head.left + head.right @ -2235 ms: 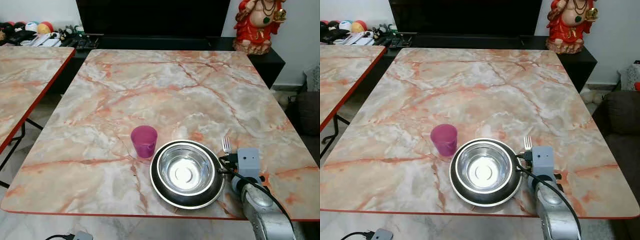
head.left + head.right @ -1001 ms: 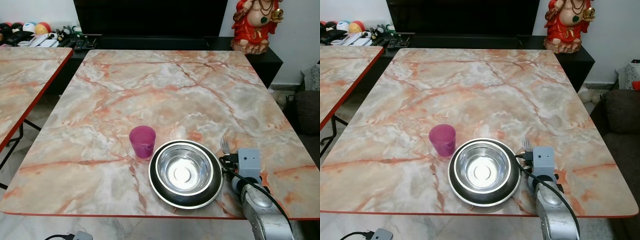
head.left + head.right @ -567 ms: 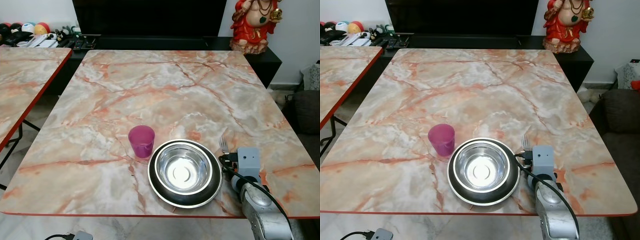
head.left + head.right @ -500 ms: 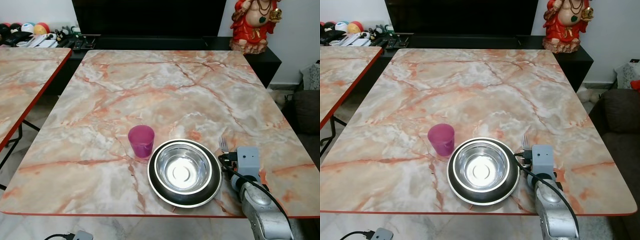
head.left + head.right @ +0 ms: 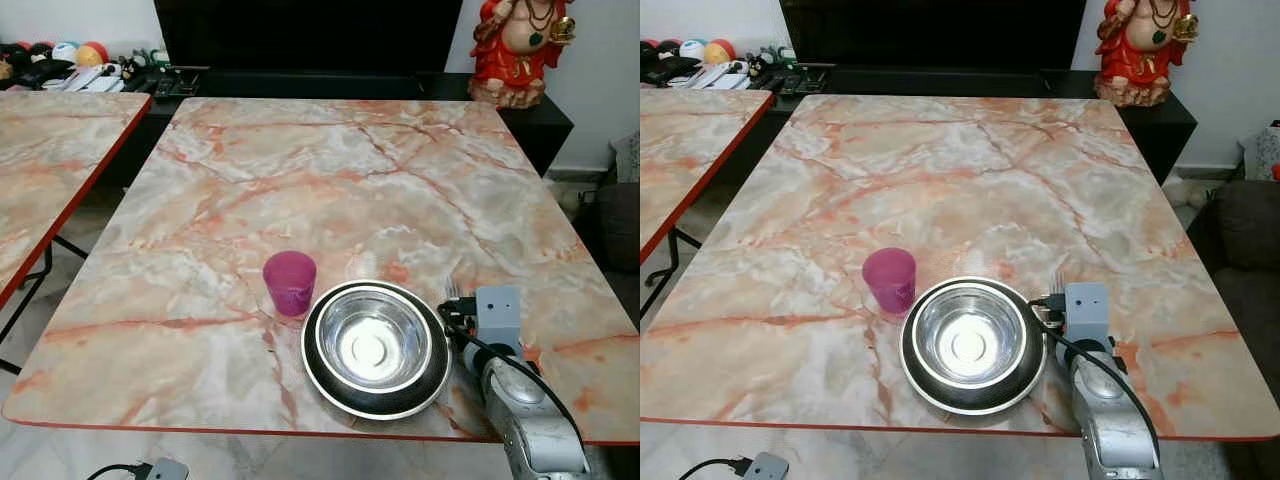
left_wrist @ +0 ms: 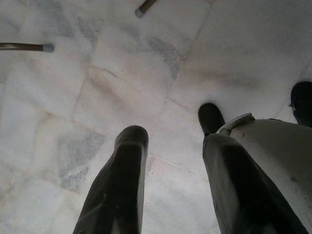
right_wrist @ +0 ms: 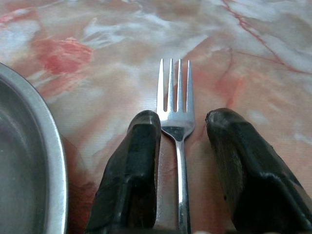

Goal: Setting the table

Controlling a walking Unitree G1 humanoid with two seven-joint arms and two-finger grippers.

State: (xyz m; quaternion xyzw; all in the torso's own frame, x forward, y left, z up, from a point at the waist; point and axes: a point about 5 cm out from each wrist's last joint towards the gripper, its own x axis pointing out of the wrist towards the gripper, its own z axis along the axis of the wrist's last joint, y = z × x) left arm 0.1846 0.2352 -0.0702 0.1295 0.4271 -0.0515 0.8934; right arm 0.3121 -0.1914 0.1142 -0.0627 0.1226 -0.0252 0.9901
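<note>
My right tool (image 7: 181, 161) sits low on the worktop (image 5: 330, 180), fingers spread either side of the fork (image 7: 176, 114), which lies just right of the steel bowl (image 5: 375, 345), tines pointing far. The wrist view shows that gap; the head view hides it. Left tool (image 6: 170, 180) hangs spread over the floor.

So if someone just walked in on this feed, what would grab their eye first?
Probably the shiny steel bowl on its dark plate near the marble table's front edge, with the magenta cup just to its left. Then the fork lying flat right of the plate, between the right gripper's open fingers.
</note>
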